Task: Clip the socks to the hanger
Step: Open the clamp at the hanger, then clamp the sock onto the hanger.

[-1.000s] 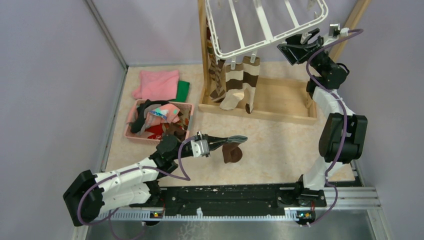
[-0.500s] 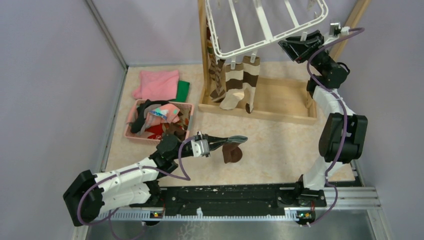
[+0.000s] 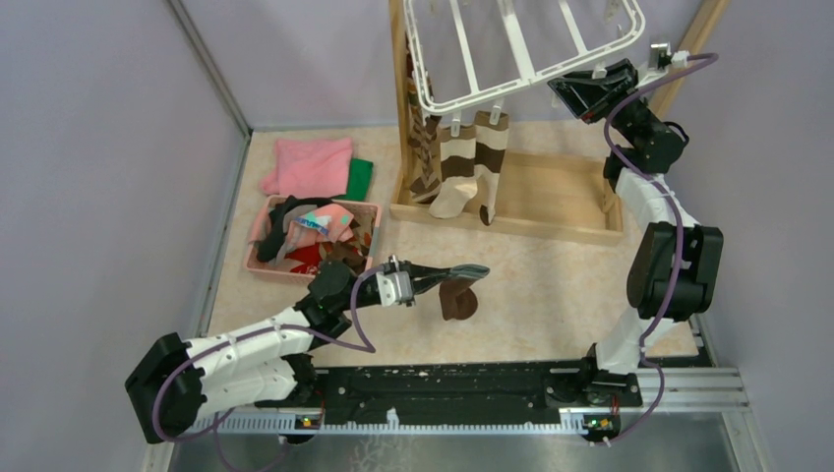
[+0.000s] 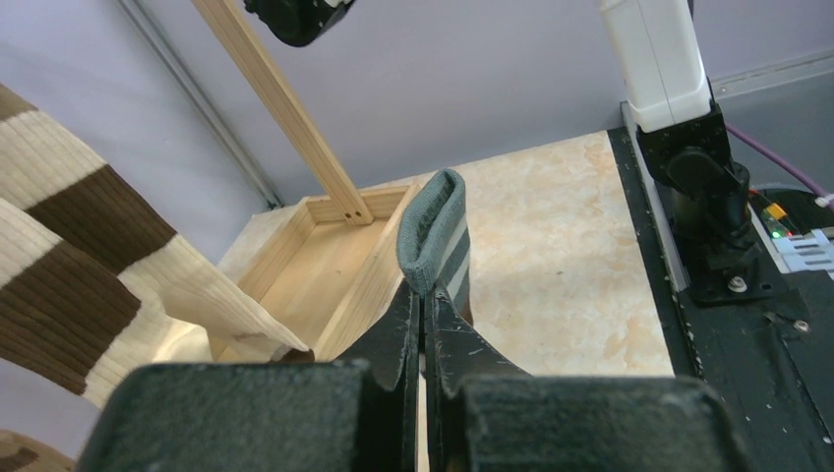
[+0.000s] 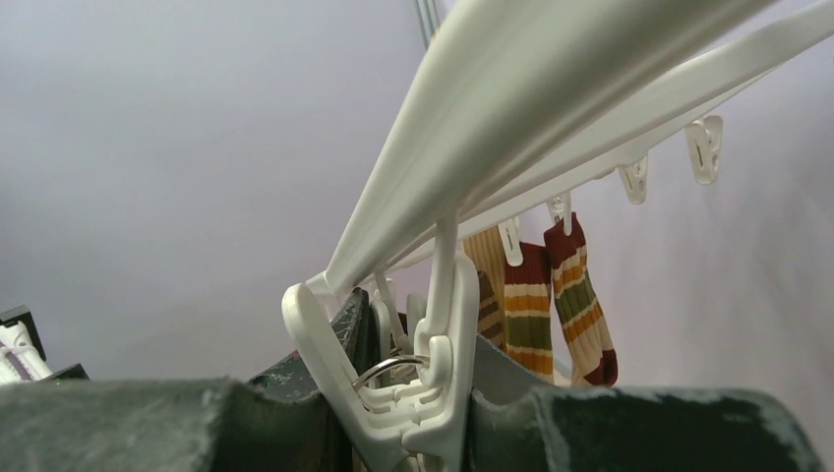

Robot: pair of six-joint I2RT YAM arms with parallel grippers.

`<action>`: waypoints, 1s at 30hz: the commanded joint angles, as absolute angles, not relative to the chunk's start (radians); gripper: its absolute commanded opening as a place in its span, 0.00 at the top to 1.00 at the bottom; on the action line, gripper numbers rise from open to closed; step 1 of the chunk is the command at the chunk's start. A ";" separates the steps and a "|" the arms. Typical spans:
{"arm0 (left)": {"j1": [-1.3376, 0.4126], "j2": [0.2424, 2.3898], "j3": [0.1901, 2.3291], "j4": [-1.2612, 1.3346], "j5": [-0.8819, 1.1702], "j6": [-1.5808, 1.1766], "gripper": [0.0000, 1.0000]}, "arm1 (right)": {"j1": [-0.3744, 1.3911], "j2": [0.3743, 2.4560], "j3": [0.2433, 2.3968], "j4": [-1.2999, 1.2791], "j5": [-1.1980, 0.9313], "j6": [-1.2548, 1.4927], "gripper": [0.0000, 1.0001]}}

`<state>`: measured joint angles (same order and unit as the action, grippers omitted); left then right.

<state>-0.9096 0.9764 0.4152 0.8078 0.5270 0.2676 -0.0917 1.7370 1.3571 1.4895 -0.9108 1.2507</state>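
A dark sock (image 3: 458, 301) dangles above open worktop (image 3: 561, 285), apart from the basket (image 3: 295, 272) and the wooden frame (image 3: 551, 202). Its cuff is pinched tight in the left hand (image 3: 470, 272), at the end of a low, nearly level arm. Behind, the tilted hanger (image 3: 521, 44) carries striped socks (image 3: 472, 162) under its near rim, and the raised right hand (image 3: 568, 93) is closed on a clip (image 5: 433, 374) at its near right corner.

This is a robotics lab cell. Plain lilac walls (image 3: 98, 147) box in a marbled tabletop (image 3: 551, 285), edged by a black mounting rail (image 3: 443, 379).
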 commanded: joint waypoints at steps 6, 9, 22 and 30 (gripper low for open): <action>-0.907 1.111 0.612 0.868 0.511 0.221 1.00 | -0.091 1.728 1.377 1.722 -0.922 1.271 1.00; -0.896 1.204 0.719 0.852 0.457 0.152 1.00 | -0.091 1.733 1.383 1.722 -0.936 1.285 1.00; -0.776 1.679 1.252 0.824 0.507 -0.253 1.00 | -0.091 1.744 1.381 1.722 -0.959 1.297 1.00; -0.775 1.814 1.453 0.758 0.536 -0.179 1.00 | -0.091 1.759 1.389 1.722 -0.971 1.298 1.00</action>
